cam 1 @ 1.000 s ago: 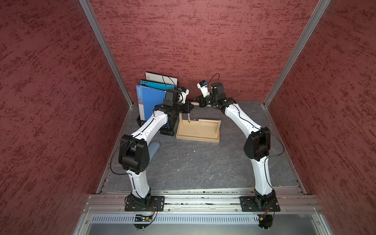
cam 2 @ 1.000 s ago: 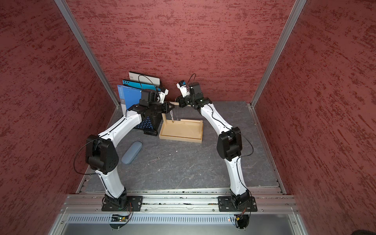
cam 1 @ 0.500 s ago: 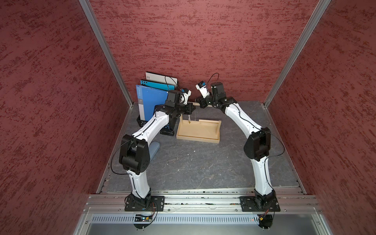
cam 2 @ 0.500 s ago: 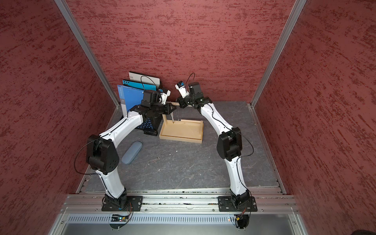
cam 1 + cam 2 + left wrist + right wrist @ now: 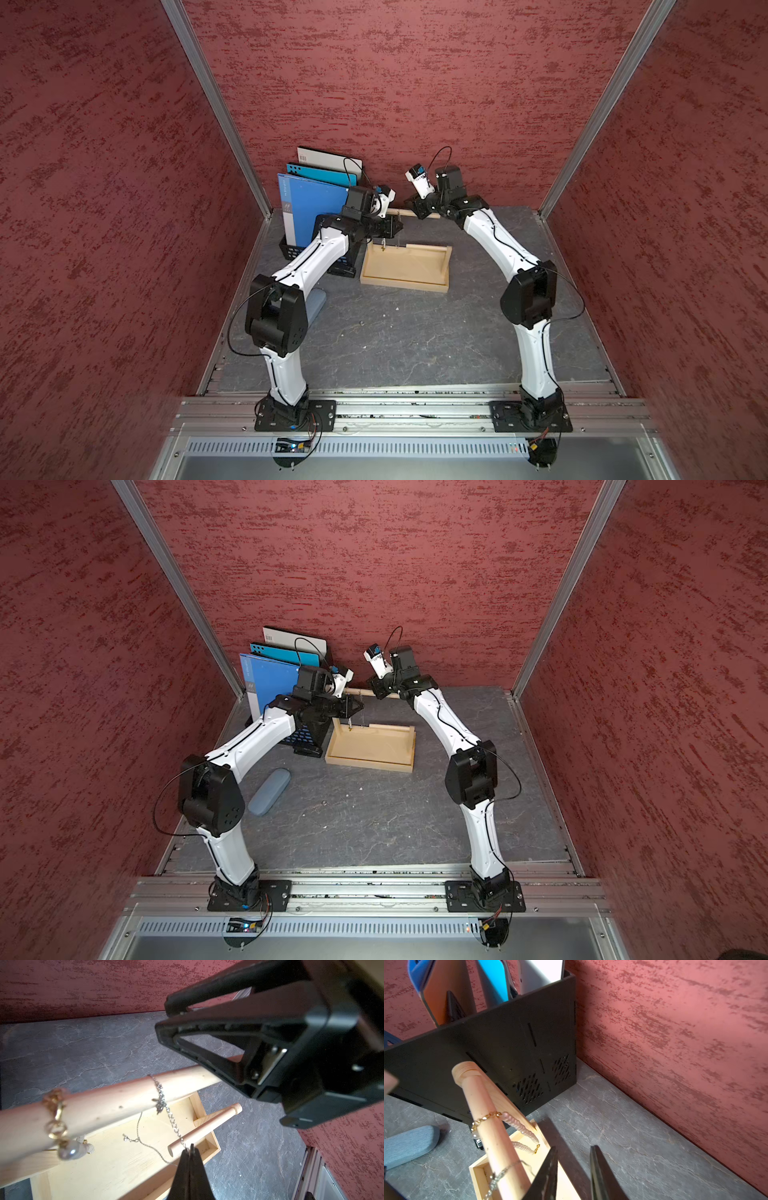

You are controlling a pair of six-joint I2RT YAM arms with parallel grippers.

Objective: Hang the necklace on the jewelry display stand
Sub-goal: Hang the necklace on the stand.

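Observation:
The jewelry display stand (image 5: pixel 405 280) (image 5: pixel 370 763) is pale wood, and its long dowel (image 5: pixel 116 1101) (image 5: pixel 483 1118) runs between my two wrists. The necklace (image 5: pixel 159 1095) (image 5: pixel 497 1176), a thin silver chain, is draped over that dowel. One end runs down into my left gripper (image 5: pixel 190 1150) (image 5: pixel 397 226), which is shut on it just below the dowel. My right gripper (image 5: pixel 573 1159) (image 5: pixel 412 205) is beside the dowel's other end. It is open, with nothing between its fingers (image 5: pixel 548 1169). A gold chain with pale beads (image 5: pixel 56 1120) (image 5: pixel 519 1126) also hangs on the dowel.
A black mesh file rack (image 5: pixel 328 266) (image 5: pixel 508 1053) with blue folders (image 5: pixel 309 208) stands directly left of the stand. A grey-blue case (image 5: pixel 269 791) (image 5: pixel 406 1145) lies on the dark mat near the left arm. The red back wall (image 5: pixel 675 1043) is close behind the stand.
My right gripper's jaws have come apart. The left wrist has shifted slightly along the dowel and is still shut on the chain.

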